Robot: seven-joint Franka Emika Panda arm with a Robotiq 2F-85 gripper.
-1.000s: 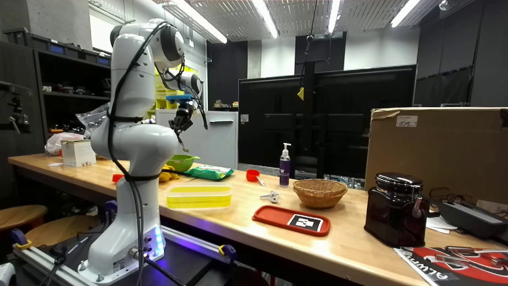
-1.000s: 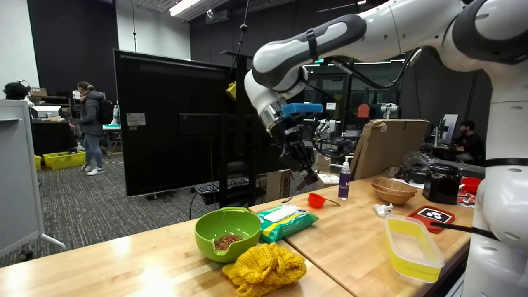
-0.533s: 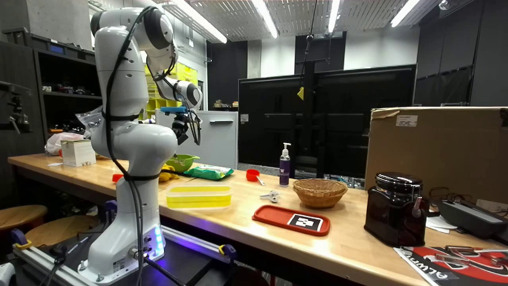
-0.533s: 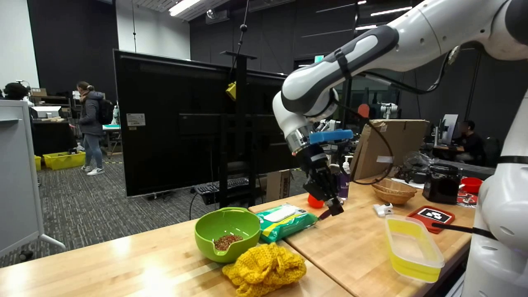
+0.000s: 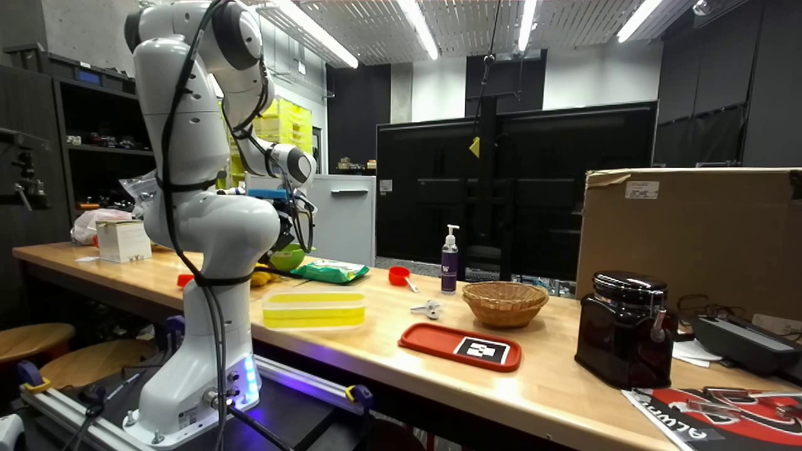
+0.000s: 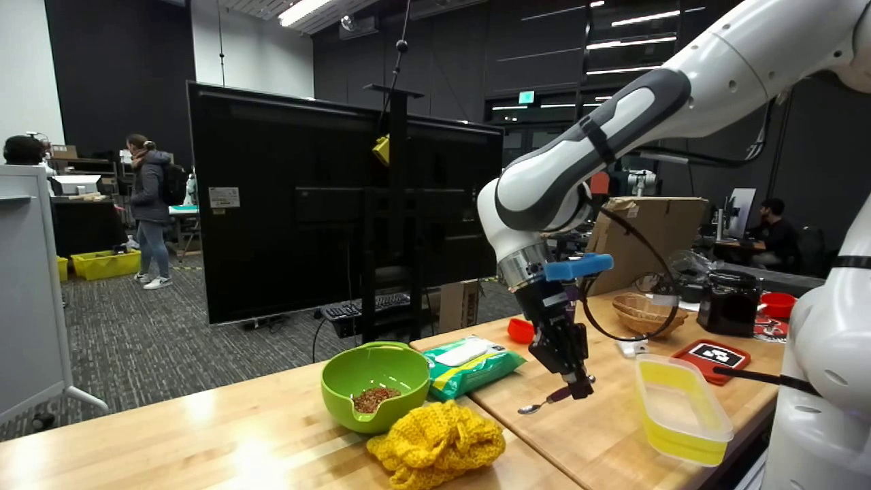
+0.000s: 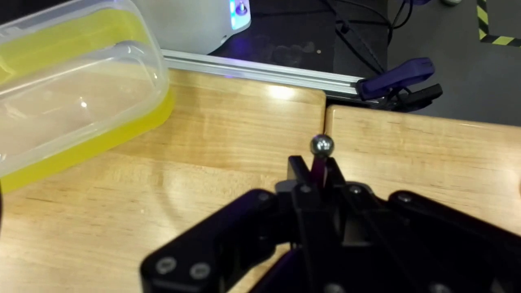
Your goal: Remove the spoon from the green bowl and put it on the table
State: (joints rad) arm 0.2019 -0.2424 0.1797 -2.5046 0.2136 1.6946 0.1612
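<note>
Gripper (image 6: 576, 388), fingers clenched around the spoon (image 7: 319, 167)
Only an exterior view shows its head (image 6: 529, 410), low, right of center.

Place looked like robotics lab. Robot arm (image 5: 213, 228) stood on dark platform (image 5: 304, 404), metal rail (image 7: 260, 73) between it and long wooden table (image 5: 382, 319). Strip lights (image 5: 418, 28) lined slatted ceiling (image 5: 366, 25). Dark shelving (image 5: 37, 94) held small gear (image 5: 109, 142). Behind, in exterior view, person (image 6: 779, 235) sat at monitor (image 6: 740, 214). Wrist view showed black-and-yellow tape (image 7: 482, 24) on grey floor (image 7: 468, 69).
</note>
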